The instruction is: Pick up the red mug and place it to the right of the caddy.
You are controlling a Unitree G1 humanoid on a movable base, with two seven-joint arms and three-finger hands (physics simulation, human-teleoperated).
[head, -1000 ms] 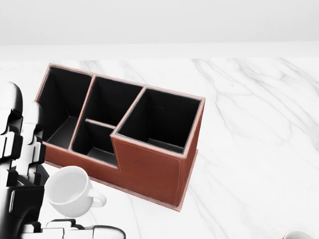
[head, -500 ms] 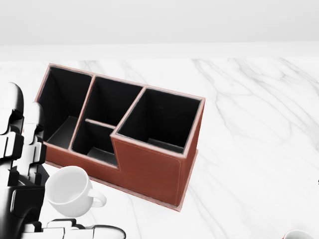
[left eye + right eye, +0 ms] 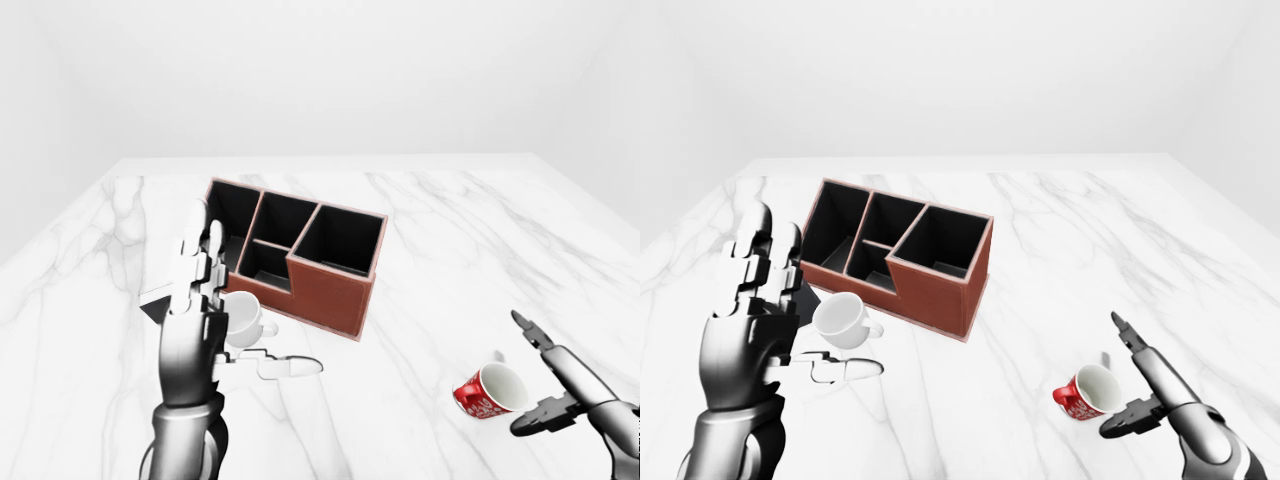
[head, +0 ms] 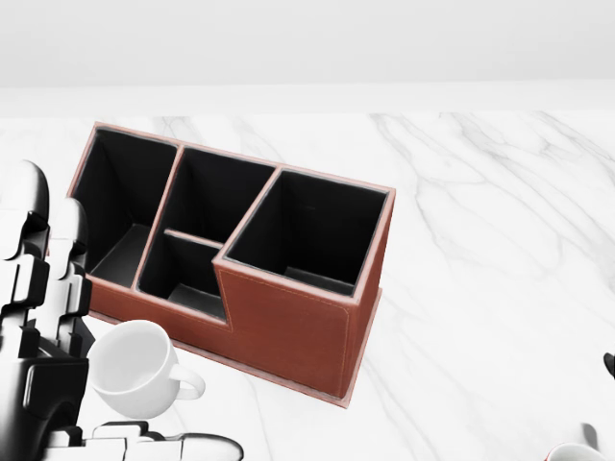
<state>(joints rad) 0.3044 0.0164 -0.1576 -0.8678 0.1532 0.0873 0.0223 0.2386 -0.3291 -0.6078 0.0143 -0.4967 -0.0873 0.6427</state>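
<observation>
Three fingers of my right hand [image 3: 1140, 385] are spread wide, grasping nothing, one pointing up and another low, just right of the red mug [image 3: 1083, 392]. That mug lies tipped on its side on the marble tabletop [image 3: 1040, 260], mouth toward my hand, well apart from the brown leather caddy [image 3: 300, 255] and to its lower right. My left hand [image 3: 205, 300] is also released, fingers upright, thumb stretched out below a white mug [image 3: 243, 318] standing just beside the caddy.
</observation>
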